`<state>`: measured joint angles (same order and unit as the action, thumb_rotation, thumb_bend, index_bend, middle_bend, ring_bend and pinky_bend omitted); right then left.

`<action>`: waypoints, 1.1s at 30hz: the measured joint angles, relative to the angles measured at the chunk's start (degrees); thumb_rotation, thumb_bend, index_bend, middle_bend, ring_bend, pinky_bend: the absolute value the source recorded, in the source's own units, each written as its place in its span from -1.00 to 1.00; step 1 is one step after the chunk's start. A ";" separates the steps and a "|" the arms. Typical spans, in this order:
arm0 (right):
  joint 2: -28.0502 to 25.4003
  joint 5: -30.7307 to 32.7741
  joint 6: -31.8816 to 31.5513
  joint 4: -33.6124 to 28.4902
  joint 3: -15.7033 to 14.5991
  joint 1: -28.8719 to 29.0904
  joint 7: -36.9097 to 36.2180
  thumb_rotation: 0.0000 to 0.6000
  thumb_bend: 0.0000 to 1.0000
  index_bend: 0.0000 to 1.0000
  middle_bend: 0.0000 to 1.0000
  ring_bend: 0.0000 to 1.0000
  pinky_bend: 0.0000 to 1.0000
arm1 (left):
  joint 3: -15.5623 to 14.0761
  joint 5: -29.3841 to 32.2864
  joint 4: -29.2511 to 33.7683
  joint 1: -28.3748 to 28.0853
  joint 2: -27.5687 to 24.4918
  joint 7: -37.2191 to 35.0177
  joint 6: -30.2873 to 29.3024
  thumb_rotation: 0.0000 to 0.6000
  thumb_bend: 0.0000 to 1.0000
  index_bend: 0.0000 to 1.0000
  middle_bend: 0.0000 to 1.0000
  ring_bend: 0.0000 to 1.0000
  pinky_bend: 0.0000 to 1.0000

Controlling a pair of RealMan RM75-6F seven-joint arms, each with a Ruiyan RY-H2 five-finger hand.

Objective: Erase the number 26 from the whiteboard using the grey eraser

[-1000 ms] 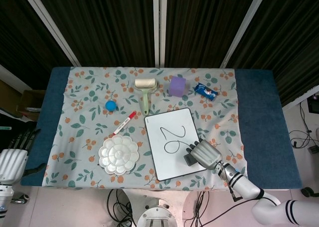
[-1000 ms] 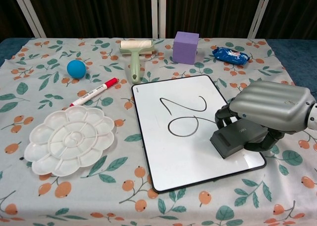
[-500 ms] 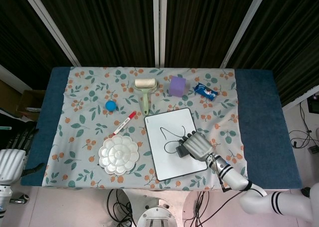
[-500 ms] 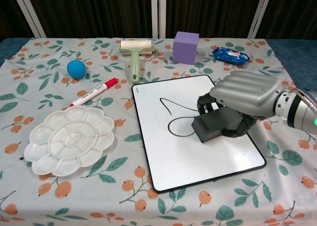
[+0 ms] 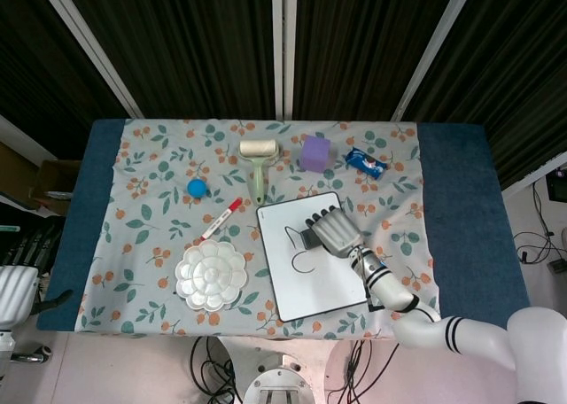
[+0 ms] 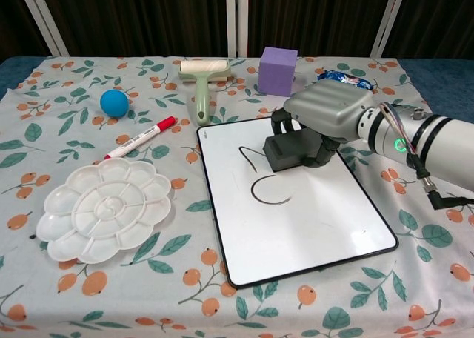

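The whiteboard [image 6: 311,227] [image 5: 328,284] lies on the flowered cloth. Only fragments of black writing [image 6: 265,191] [image 5: 301,260] remain on it: a short stroke at upper left and a curved arc below it. My right hand [image 6: 326,112] [image 5: 332,231] grips the grey eraser [image 6: 290,153] [image 5: 312,239] and presses it flat on the upper middle of the board, just right of the leftover strokes. My left hand [image 5: 16,289] hangs off the table's left edge in the head view; its dark fingers are in sight.
A white palette [image 6: 104,208], red marker [image 6: 141,138], blue ball [image 6: 114,101], green lint roller [image 6: 202,82], purple cube [image 6: 278,70] and blue packet [image 6: 342,80] surround the board. A black cable [image 6: 444,199] trails by my right forearm.
My right hand slid the eraser from the board's lower right up and left across the writing. Most of the 26 has vanished; only a stroke and an arc are left.
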<state>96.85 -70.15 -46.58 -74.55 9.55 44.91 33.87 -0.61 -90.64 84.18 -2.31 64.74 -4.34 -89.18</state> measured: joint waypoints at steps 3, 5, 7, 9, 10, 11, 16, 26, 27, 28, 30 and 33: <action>1.84 1.81 0.43 3.26 1.16 1.38 0.17 1.00 -0.45 0.58 0.33 0.22 0.43 | 0.00 -0.02 0.10 0.09 -0.23 0.02 -0.11 1.00 -1.00 -0.94 -0.91 -0.91 -0.65; 3.13 2.80 0.61 5.34 1.87 2.37 0.15 1.00 -0.44 0.58 0.33 0.22 0.43 | 0.04 -0.04 0.23 0.13 -0.39 0.08 -0.23 1.00 -1.00 -0.94 -0.91 -0.91 -0.65; 4.19 3.46 0.66 6.84 2.43 3.28 -0.02 1.00 -0.44 0.58 0.33 0.22 0.43 | 0.06 -0.05 0.34 0.15 -0.47 0.15 -0.27 1.00 -1.00 -0.94 -0.91 -0.91 -0.65; 4.80 3.91 0.71 7.78 2.82 3.98 -0.32 1.00 -0.43 0.58 0.33 0.22 0.43 | 0.07 -0.08 0.52 0.17 -0.55 0.27 -0.28 1.00 -1.00 -0.94 -0.91 -0.91 -0.65; 5.08 4.19 0.82 8.30 2.98 4.29 -0.48 1.00 -0.43 0.58 0.33 0.22 0.43 | 0.07 -0.09 0.55 0.16 -0.55 0.30 -0.26 1.00 -1.00 -0.94 -0.91 -0.91 -0.65; 5.23 4.43 0.95 8.69 3.06 4.51 -0.56 1.00 -0.42 0.58 0.33 0.22 0.43 | 0.04 -0.12 0.63 0.16 -0.54 0.38 -0.20 1.00 -1.00 -0.94 -0.91 -0.91 -0.65; 5.97 6.05 1.92 10.71 3.15 5.61 -0.45 1.00 -0.42 0.58 0.33 0.22 0.43 | -0.02 -0.17 0.75 0.17 -0.48 0.59 -0.09 1.00 -1.00 -0.94 -0.91 -0.91 -0.65; 3.62 3.55 0.96 5.01 0.06 5.19 -0.92 1.00 -0.42 0.58 0.33 0.22 0.43 | -0.05 -0.03 0.80 0.34 -0.57 0.64 0.00 1.00 -1.00 -0.94 -0.91 -0.91 -0.65; 3.00 3.09 0.77 3.82 -0.53 4.95 -0.85 1.00 -0.42 0.58 0.34 0.22 0.43 | -0.06 -0.03 0.81 0.30 -0.52 0.64 0.09 1.00 -1.00 -0.94 -0.91 -0.91 -0.65; 2.31 2.65 0.59 2.55 -1.14 4.69 -0.78 1.00 -0.42 0.58 0.34 0.22 0.43 | -0.06 -0.05 0.82 0.27 -0.47 0.63 0.13 1.00 -1.00 -0.94 -0.91 -0.91 -0.65; 0.49 1.80 0.26 -0.58 -2.65 4.01 -0.55 1.00 -0.42 0.58 0.34 0.22 0.43 | -0.08 -0.18 0.81 0.19 -0.35 0.66 0.22 1.00 -1.00 -0.94 -0.91 -0.91 -0.65; -2.40 1.18 0.05 -5.26 -4.89 2.93 -0.05 1.00 -0.42 0.58 0.34 0.22 0.43 | -0.12 -0.37 0.89 0.00 -0.26 0.82 0.46 1.00 -1.00 -0.94 -0.91 -0.91 -0.65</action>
<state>94.45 -68.97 -46.53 -79.81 4.67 47.85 33.82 -0.73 -91.00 85.07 -2.31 64.48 -3.52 -88.72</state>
